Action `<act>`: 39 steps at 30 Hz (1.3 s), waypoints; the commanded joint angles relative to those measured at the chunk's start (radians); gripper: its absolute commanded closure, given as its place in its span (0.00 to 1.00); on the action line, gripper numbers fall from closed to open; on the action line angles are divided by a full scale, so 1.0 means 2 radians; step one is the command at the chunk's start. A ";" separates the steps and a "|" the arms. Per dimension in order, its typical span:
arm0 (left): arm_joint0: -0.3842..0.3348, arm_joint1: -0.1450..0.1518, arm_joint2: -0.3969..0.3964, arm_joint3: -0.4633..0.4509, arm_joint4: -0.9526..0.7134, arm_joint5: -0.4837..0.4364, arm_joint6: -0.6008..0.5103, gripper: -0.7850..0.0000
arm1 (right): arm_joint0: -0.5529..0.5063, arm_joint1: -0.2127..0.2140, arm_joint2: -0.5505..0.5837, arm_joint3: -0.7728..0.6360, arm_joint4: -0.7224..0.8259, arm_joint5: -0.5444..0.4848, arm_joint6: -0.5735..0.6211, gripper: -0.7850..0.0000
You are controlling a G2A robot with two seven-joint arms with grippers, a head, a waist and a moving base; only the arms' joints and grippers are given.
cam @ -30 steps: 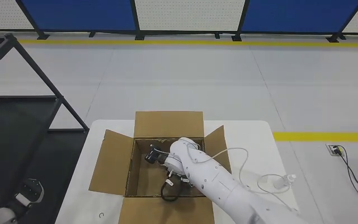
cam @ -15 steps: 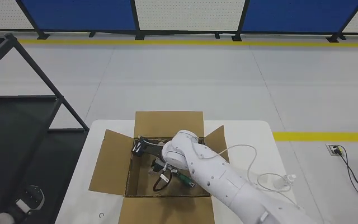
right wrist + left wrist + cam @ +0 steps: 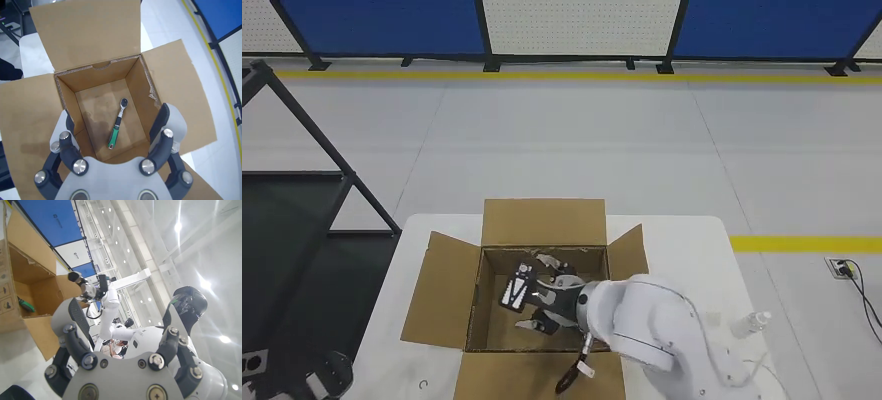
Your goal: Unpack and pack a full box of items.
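Desk [image 3: 687,238]: white with rounded corners, standing on the pale floor [image 3: 572,140].
Partition: blue panels [image 3: 382,25] and a white perforated panel [image 3: 577,25] in black frames along the far side.
Floor lines: a yellow stripe [image 3: 572,74] just in front of the partition, and a shorter yellow strip [image 3: 807,243] right of the desk.
Black frame [image 3: 330,150]: slanted bars at the left, over a dark surface [image 3: 292,260].
Floor socket [image 3: 839,267]: near the right edge, with dark cables [image 3: 867,300] trailing away from it.
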 commanded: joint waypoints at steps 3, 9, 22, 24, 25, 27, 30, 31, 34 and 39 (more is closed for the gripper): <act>-0.004 0.001 0.000 0.005 0.016 -0.004 0.003 0.00 | -0.083 0.016 0.068 -0.111 -0.027 0.005 -0.005 0.08; -0.005 0.002 0.003 0.015 0.047 -0.008 0.010 0.00 | -0.197 0.031 0.160 -0.212 -0.052 0.018 -0.017 0.05; -0.015 0.005 0.042 0.021 0.131 -0.023 0.038 0.00 | -0.363 0.049 0.292 -0.224 -0.040 0.006 -0.102 0.00; -0.018 0.005 0.049 0.020 0.139 -0.024 0.043 0.00 | -0.380 0.051 0.307 -0.224 -0.027 -0.003 -0.119 0.00; -0.018 0.005 0.052 0.020 0.142 -0.024 0.046 0.00 | -0.388 0.051 0.313 -0.224 -0.024 -0.005 -0.121 0.00; -0.020 0.006 0.058 0.020 0.148 -0.024 0.050 0.00 | -0.396 0.053 0.317 -0.220 -0.020 -0.007 -0.123 0.00; -0.020 0.007 0.063 0.020 0.158 -0.025 0.052 0.00 | -0.394 0.055 0.318 -0.206 -0.020 0.002 -0.119 0.00; -0.021 0.007 0.064 0.020 0.159 -0.025 0.053 0.00 | -0.392 0.055 0.318 -0.203 -0.020 0.004 -0.117 0.00; -0.022 0.008 0.070 0.021 0.162 -0.025 0.057 0.00 | -0.384 0.057 0.319 -0.190 -0.015 0.010 -0.113 0.00; -0.037 0.009 0.089 0.021 0.164 -0.015 0.072 0.00 | -0.365 0.060 0.314 -0.172 -0.011 0.018 -0.105 0.00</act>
